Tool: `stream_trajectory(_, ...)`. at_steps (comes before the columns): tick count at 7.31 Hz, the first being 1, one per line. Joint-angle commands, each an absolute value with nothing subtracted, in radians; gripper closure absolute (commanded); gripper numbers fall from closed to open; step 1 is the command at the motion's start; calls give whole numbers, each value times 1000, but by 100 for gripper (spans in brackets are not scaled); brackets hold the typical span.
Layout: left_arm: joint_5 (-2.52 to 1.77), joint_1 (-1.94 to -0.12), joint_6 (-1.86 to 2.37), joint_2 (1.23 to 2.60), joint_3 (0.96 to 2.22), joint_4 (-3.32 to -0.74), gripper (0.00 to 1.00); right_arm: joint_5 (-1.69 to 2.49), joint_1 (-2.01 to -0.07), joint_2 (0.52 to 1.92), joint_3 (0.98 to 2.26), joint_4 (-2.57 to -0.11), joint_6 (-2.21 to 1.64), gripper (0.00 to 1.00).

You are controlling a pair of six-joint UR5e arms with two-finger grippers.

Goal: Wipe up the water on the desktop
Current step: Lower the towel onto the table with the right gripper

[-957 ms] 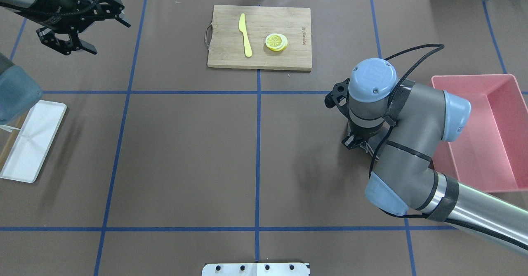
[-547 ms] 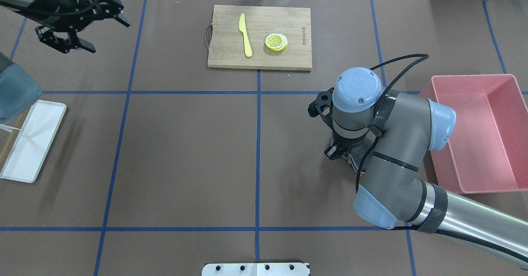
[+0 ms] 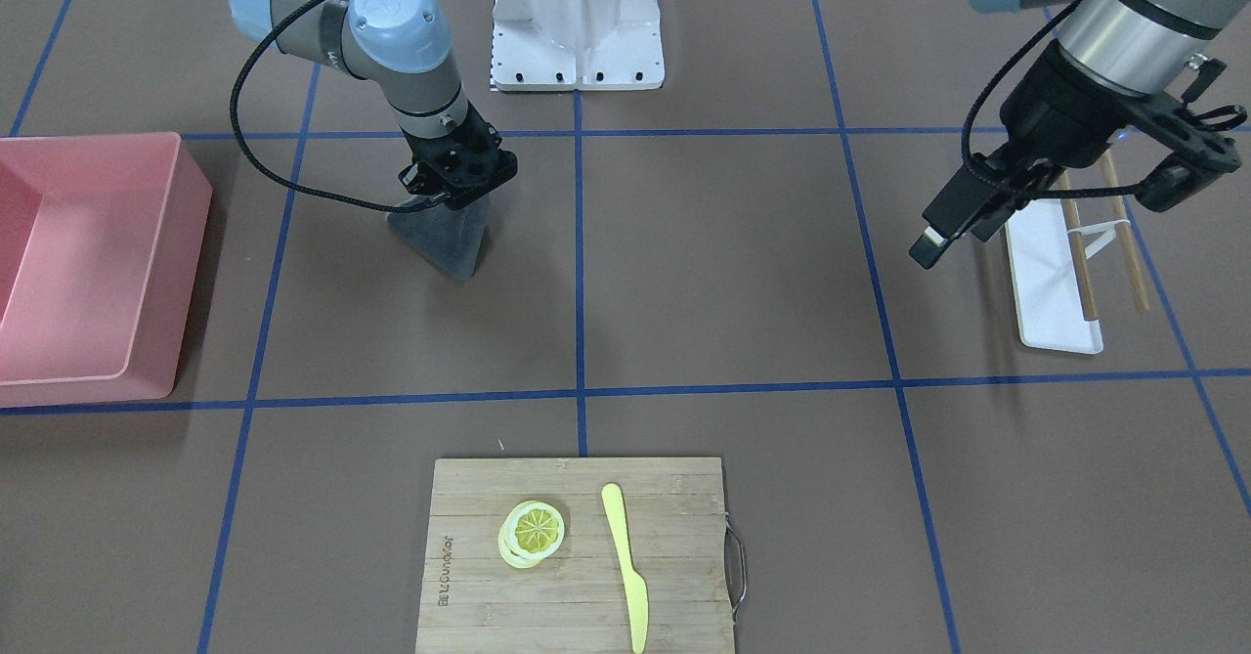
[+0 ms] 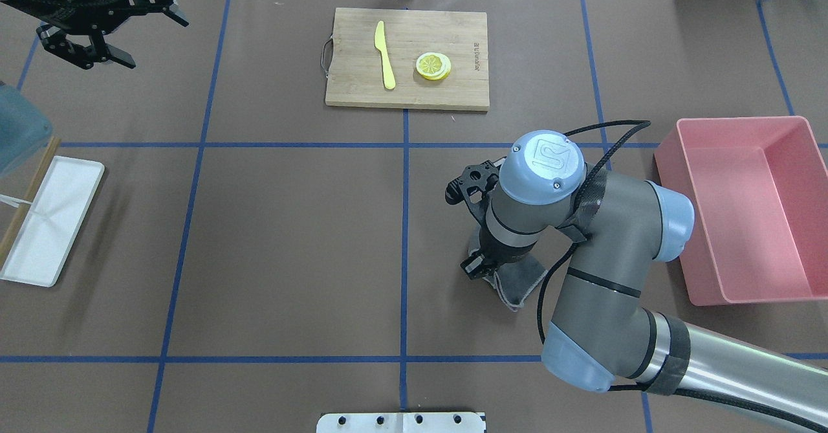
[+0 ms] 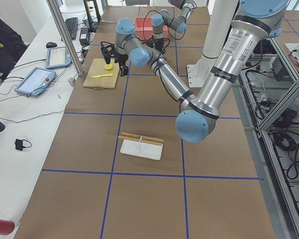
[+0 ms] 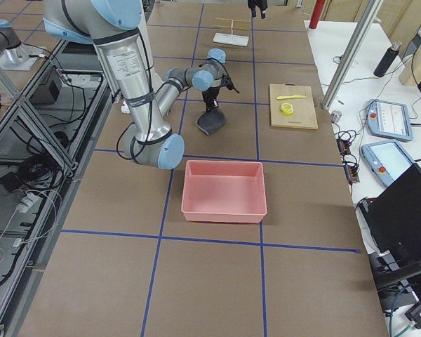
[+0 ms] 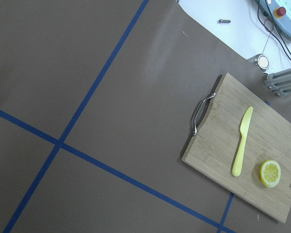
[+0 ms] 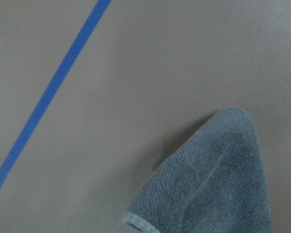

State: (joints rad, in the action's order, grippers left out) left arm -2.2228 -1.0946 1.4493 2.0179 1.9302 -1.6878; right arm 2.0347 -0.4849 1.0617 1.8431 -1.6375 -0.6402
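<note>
Your right hand (image 3: 454, 193) was closed on the bunched top of a grey cloth (image 3: 445, 239). The cloth's lower part lay spread on the desk (image 4: 291, 226) just right of the centre tape line, nearer the robot than the cutting board (image 4: 407, 57) and left of the pink bin (image 4: 744, 206). No water showed on the desk. The cloth looked soft, light and limp, so it would probably drag flat only if you pinched a thick fold and pressed down; a loose corner would likely slip out. Your left hand (image 4: 157, 43) hung wide open and empty above the desk's far left corner.
</note>
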Motion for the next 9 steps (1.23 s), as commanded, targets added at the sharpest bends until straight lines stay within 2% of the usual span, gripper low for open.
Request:
stream_trajectory(1,-2218,-1092,1436,2022,1908,-1687,2,2088,-483,1058,1861,-1506,-760,100)
stream_trajectory(3,-2217,-1092,1437,2019,1908,-1689,2,2149,-515,1065,1858,-1430,-793,100)
stream_trajectory(9,-2215,-1089,1439,2028,1907,-1690,2,2151,-590,1178,1829,-1442,-788,100)
